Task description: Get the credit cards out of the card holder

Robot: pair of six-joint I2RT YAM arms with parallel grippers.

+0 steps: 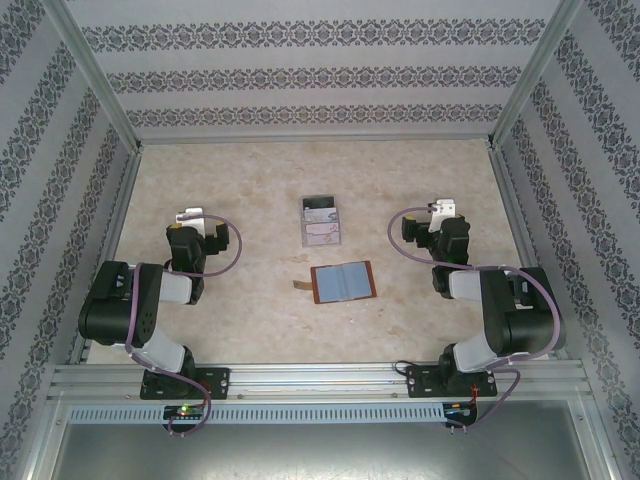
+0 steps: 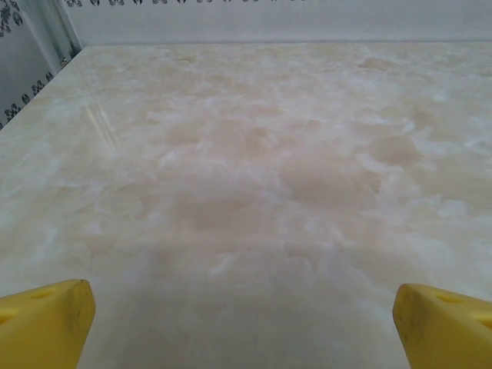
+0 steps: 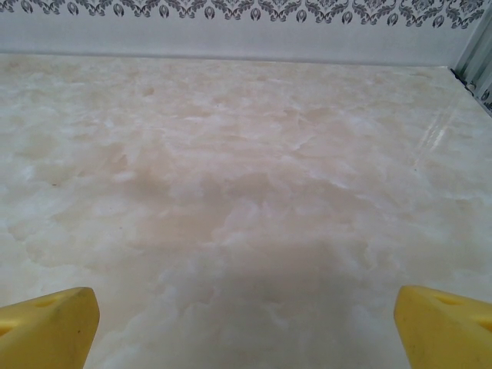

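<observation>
The cards (image 1: 322,232) lie in a clear tray (image 1: 305,222) near the middle of the table (image 1: 250,180). I can make out two: a whitish one with faint pink marks at the tray's near end and a grey-blue one at its far end. They are too small to tell if more lie among them.

One wallet (image 1: 343,282) lies spread open and flat just nearer the front edge than the tray, apart from it. Its blue-grey pockets face up inside a reddish-brown border, and its tan strap tab (image 1: 302,285) sticks out to the left. Whether any card sits in the pockets cannot be told.

There are two arms, one at each side of the table, both folded back and well apart from wallet and tray. The left gripper (image 2: 244,329) stands wide open with nothing between its yellow fingers (image 2: 46,323), just bare table under it. The right gripper (image 3: 246,329) is likewise spread wide and holds nothing.

The table is a smooth, slightly glossy top, marbled in cream and pale beige. Three walls (image 1: 320,70) close it in, papered in white with dark floral bands, and silver metal frame (image 1: 95,75) posts run up the corners and along the front edge.
</observation>
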